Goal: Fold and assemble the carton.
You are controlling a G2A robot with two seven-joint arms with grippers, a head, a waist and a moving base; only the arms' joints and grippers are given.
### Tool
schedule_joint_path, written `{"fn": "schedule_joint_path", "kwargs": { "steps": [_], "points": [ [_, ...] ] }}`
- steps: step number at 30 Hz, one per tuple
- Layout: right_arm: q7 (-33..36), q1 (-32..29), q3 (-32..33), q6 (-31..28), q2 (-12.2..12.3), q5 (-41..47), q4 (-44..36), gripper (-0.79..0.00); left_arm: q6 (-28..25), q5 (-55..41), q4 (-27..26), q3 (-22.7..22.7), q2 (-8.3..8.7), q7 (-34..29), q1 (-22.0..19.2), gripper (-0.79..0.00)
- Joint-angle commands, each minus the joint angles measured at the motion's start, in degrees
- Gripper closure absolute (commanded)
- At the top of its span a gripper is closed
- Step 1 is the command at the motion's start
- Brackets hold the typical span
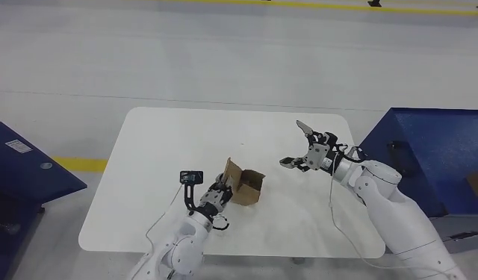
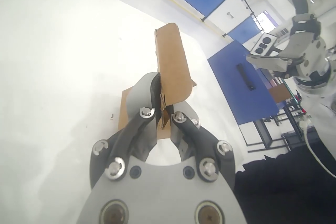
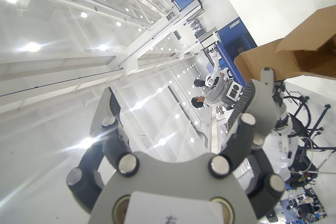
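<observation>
Cardboard carton (image 1: pixel 246 189) half-erected, near the tabletop's (image 1: pixel 164 153) middle.
My left pincer (image 2: pixel 164 96) clamps its upright flap (image 2: pixel 172 62); right pincer (image 1: pixel 290 142) gapes wide, apart from it. Flaps look unfolded, so closing is left.

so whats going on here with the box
A two-armed robot is assembling a cardboard carton on a white table. The left gripper is shut on an upright flap at the carton's edge. The right gripper is open, holds nothing, and hangs above the table, apart from the carton. The carton is partly formed and open.
</observation>
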Motion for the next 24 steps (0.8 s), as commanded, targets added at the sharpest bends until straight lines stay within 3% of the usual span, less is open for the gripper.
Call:
{"fn": "schedule_joint_path", "kwargs": {
  "steps": [1,7,11,15,23,24],
  "points": [
    [0.0,0.0,0.0,0.0,0.0,0.0,0.0,-0.785,-3.6,-1.1,0.0,-1.6,0.41,-6.4,-1.7,0.000],
    [0.0,0.0,0.0,0.0,0.0,0.0,0.0,-0.785,-12.3,-17.3,2.3,-5.2,0.98,-25.5,-6.4,0.000],
    [0.0,0.0,0.0,0.0,0.0,0.0,0.0,-0.785,-15.2,-21.3,7.3,-5.1,1.01,-33.2,-10.5,0.000],
    [0.0,0.0,0.0,0.0,0.0,0.0,0.0,-0.785,-17.9,-22.5,12.9,-2.5,0.39,-35.9,-14.3,0.000],
    [0.0,0.0,0.0,0.0,0.0,0.0,0.0,-0.785,-22.8,-19.1,23.3,3.0,-1.49,-30.5,-20.2,0.000],
    [0.0,0.0,0.0,0.0,0.0,0.0,0.0,-0.785,-23.0,-18.8,24.3,3.3,-1.66,-29.8,-20.7,-0.083]
  ]
}}
